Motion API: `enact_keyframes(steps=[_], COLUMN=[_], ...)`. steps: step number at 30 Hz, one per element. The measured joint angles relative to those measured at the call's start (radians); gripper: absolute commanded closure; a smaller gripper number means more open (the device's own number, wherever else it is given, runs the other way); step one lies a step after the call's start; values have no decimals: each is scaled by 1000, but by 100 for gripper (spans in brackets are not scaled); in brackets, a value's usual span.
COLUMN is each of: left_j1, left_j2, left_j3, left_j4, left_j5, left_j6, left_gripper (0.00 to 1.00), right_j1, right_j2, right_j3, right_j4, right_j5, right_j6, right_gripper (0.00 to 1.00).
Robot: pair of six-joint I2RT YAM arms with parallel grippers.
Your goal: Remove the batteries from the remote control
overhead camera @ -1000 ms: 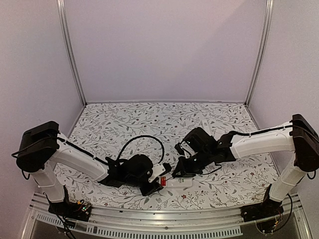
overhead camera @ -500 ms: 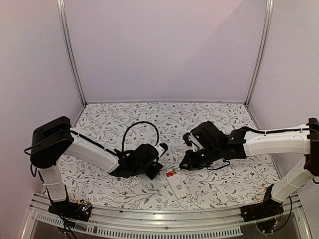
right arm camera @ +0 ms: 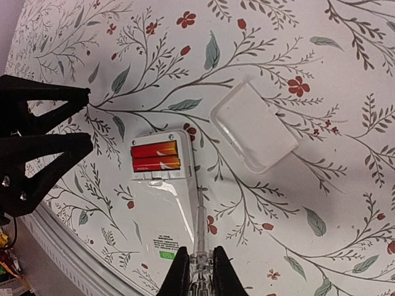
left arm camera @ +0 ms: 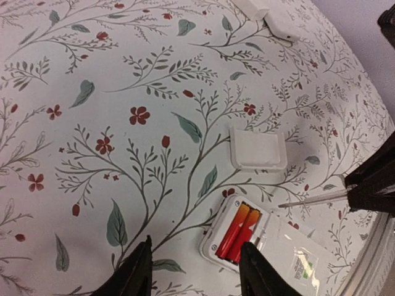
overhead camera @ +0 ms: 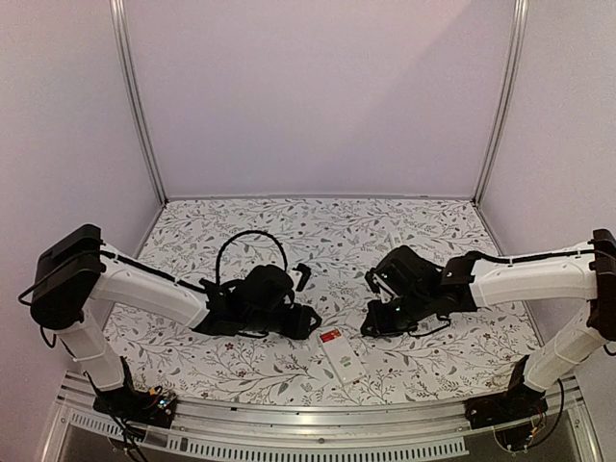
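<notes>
left claw point(left arm camera: 194, 271): half open, empty, drawn back from remote point(right arm camera: 165, 203) | right claw point(right arm camera: 199, 274): clamped on thin tool point(right arm camera: 198, 228), likewise withdrawn | remote: swung round, flat on table point(overhead camera: 241, 231) | cover point(right arm camera: 254, 126): off, just beside it | batteries point(right arm camera: 154, 155): both still seated in the open bay, removal outstanding

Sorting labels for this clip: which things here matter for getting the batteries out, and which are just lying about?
Job: remote control, its two orange-red batteries, thin probe held in the right hand.
Lying about: detached battery cover, second white remote farther back.
</notes>
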Motion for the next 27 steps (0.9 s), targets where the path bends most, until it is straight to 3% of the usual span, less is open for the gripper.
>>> enact_keyframes(steps=[7,14,27], left_j1=[0,1,-7], left_j2=[-8,32,-16], left_j3=[-31,-30,2], left_j4=[67,103,-57], left_j5=[189,276,199], left_j6=[-157,-217,-213], left_gripper=[48,47,35], right_j1=[5,36,48], right_j2=[1,23,-2], right_j3=[-10,-10,-9], right_j4=[14,55,17], right_j5=[-38,-67,3], right_j6=[2,-9,16], right_gripper=[100,100,100])
